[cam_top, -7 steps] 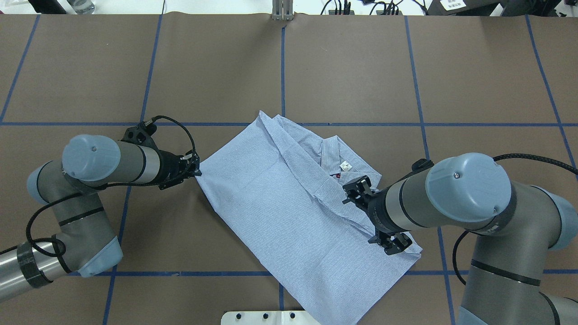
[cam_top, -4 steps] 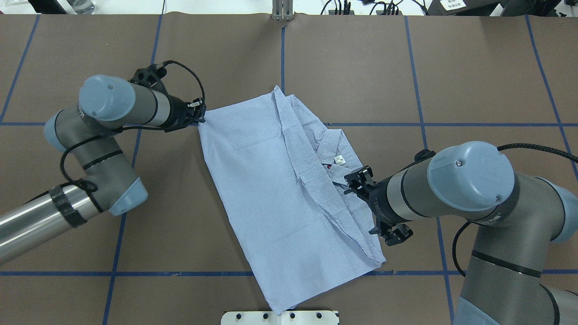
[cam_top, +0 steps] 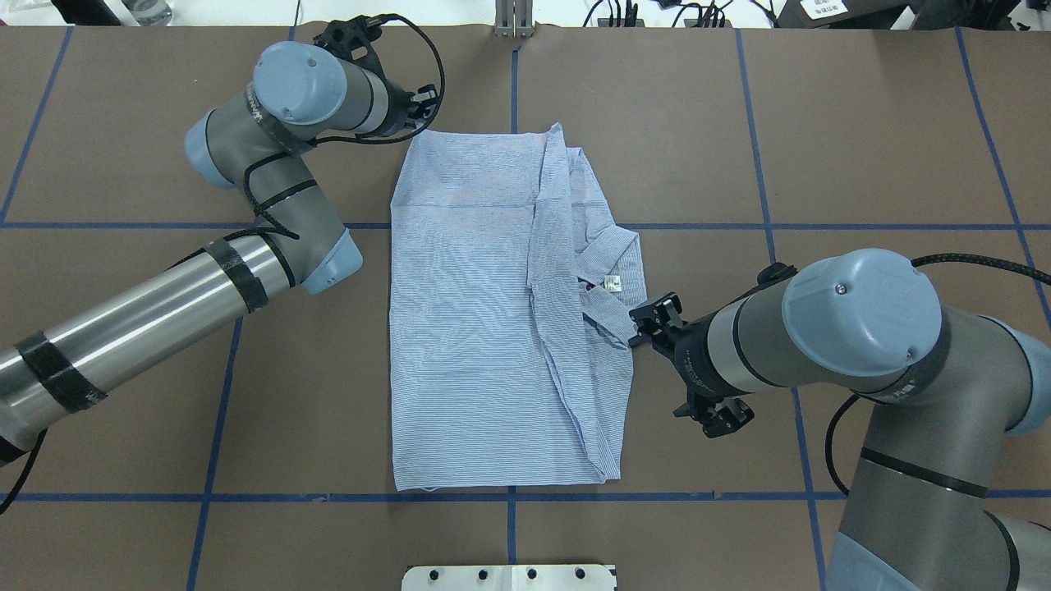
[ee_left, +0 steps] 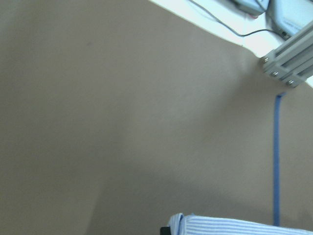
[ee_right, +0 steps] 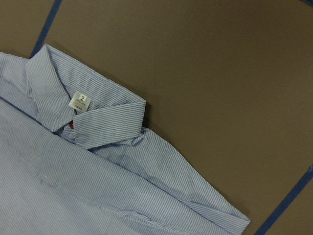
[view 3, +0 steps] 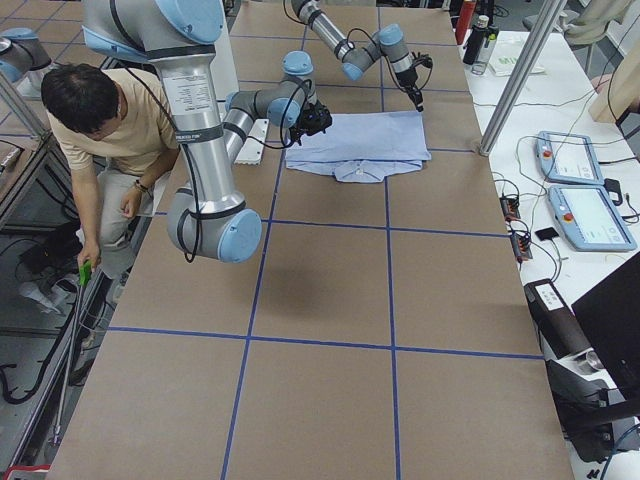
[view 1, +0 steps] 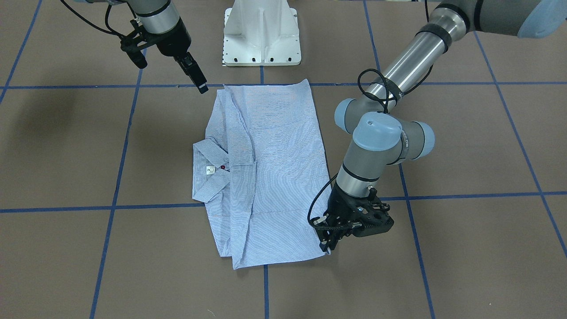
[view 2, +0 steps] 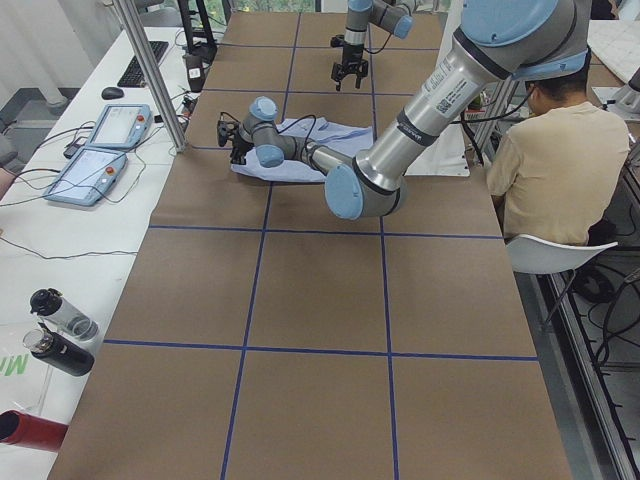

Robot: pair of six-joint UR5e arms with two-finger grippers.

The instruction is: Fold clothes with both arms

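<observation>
Shirt (cam_top: 476, 328) is lying flat on the brown surface (cam_top: 862, 123), folded lengthwise into a long rectangle that is running from the robot's side toward the far edge. Its near end is sitting just along a blue tape line (cam_top: 246, 497), and a second such line is passing under it further out. The collar (cam_top: 612, 250) is sticking out of the fold on the robot's right. The white label (cam_top: 612, 284) is facing up, and a red button (ee_right: 70, 126) is showing just beside it in the right wrist view.

The left hand (view 1: 328, 246) is reaching down to the far corner on the robot's left, and its fingers are just opening to let go of that corner. The left wrist view is showing the striped edge curling up against a black fingertip (ee_left: 166, 230). The left arm (cam_top: 164, 304) is stretching out alongside the shirt's long edge, apart from the cloth.

The right hand (view 1: 201, 86) is down at the surface just off the shirt's right-hand edge, gripping nothing. Its fingers are showing as one dark bar, but they are wide open. The right arm (cam_top: 854, 320) is bending in from the robot's right.

A white pedestal (view 1: 261, 31) is standing at the robot's edge of the surface. A person (view 3: 110, 130) in a beige top is sitting beside that edge.
</observation>
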